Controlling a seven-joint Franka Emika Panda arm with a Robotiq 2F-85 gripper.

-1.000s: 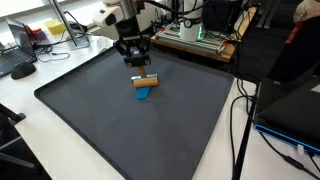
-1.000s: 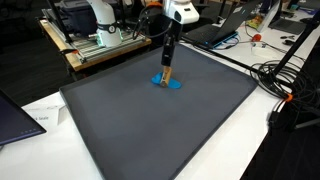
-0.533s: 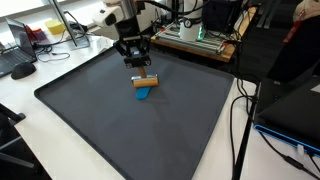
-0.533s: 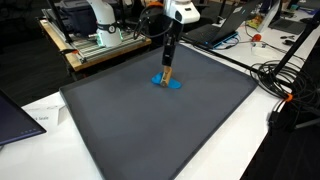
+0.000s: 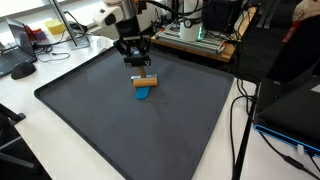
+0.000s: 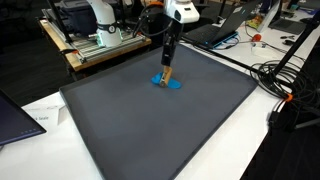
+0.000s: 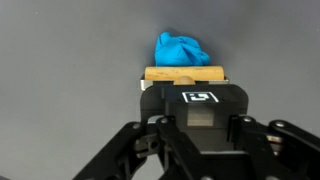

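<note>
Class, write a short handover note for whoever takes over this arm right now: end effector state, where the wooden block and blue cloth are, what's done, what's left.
End effector: shut on the wooden block.
Block: held low over the dark mat, right by the crumpled blue cloth; whether they touch cannot be told.
Done: block grasped.
Left: block not yet released.

Gripper points straight down, closed on top of wooden block. Block upright, touching crumpled blue cloth. Both on dark mat covering white table. Black cables beside mat edge. Laptop near opposite corner.
</note>
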